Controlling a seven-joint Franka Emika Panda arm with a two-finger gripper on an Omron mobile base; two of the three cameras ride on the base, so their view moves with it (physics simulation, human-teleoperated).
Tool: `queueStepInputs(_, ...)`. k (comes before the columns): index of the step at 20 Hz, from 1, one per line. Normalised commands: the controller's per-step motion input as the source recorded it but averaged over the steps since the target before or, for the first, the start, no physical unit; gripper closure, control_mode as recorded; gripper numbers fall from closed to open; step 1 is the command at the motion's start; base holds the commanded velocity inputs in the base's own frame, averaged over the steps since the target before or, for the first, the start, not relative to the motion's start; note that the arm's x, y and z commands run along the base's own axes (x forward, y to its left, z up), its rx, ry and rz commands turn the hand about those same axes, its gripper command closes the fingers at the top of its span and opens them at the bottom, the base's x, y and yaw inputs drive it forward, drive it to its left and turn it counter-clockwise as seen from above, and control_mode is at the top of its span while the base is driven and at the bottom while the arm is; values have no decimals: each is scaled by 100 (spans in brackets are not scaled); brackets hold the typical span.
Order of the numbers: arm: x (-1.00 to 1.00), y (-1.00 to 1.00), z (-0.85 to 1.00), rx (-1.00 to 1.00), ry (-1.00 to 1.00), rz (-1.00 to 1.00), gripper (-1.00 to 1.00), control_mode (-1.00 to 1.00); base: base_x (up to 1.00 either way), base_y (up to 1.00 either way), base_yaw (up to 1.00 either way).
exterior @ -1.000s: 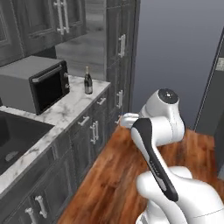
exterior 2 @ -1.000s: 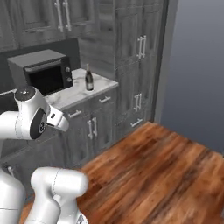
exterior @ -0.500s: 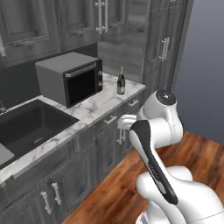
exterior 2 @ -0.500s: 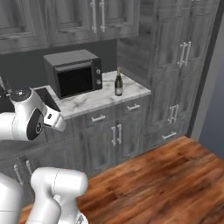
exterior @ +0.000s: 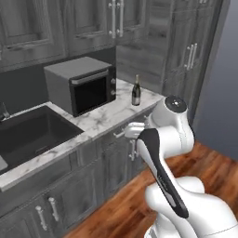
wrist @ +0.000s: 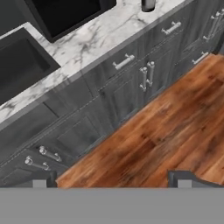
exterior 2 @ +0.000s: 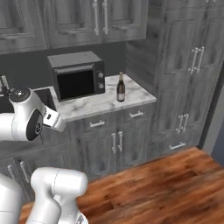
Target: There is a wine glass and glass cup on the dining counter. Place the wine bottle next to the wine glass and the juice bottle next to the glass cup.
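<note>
Left base view gives you the wine bottle (exterior: 136, 90) standing upright on the marble worktop (exterior: 100, 122), near the right end of that top and just to the right of the dark microwave (exterior: 81, 85). You can see bottle and microwave are apart, with a strip of bare marble between them. To the left of the microwave lies the dark sink (exterior: 29, 134), sunk into the same worktop. Your arm rises in the near right, its white elbow in front of the grey cabinet doors (exterior: 116, 165) below the worktop, well short of the bottle.

From the right base view you see the wine bottle (exterior 2: 120, 88) again, upright near the front right corner of the worktop (exterior 2: 103, 102), beside the microwave (exterior 2: 78, 75). Tall grey cupboards (exterior 2: 189, 70) stand to the right of the worktop's end, and a wooden floor (exterior 2: 166, 183) runs in front.

Looking along the hand, you find the gripper (wrist: 112, 180) above the wooden floor (wrist: 162, 131), with its two dark fingertips (wrist: 38, 180) spread wide and nothing between them. Only the base of the wine bottle (wrist: 148, 5) shows to you at the far edge, on the marble (wrist: 87, 41) past the drawer handles (wrist: 123, 61).
</note>
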Motion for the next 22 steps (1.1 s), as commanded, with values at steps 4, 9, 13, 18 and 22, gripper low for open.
queueStepInputs(4, 0, 0, 0, 0, 0, 0, -100, 100, 31, -37, 36)
queueStepInputs(9, 0, 0, 0, 0, 0, 0, -100, 100, 29, -38, 36)
queueStepInputs(13, 0, 0, 0, 0, 0, 0, -100, 100, 29, -41, 31)
queueStepInputs(18, 0, 0, 0, 0, 0, 0, -100, 100, 25, -52, 20)
queueStepInputs(22, 0, 0, 0, 0, 0, 0, -100, 100, 26, -66, 5)
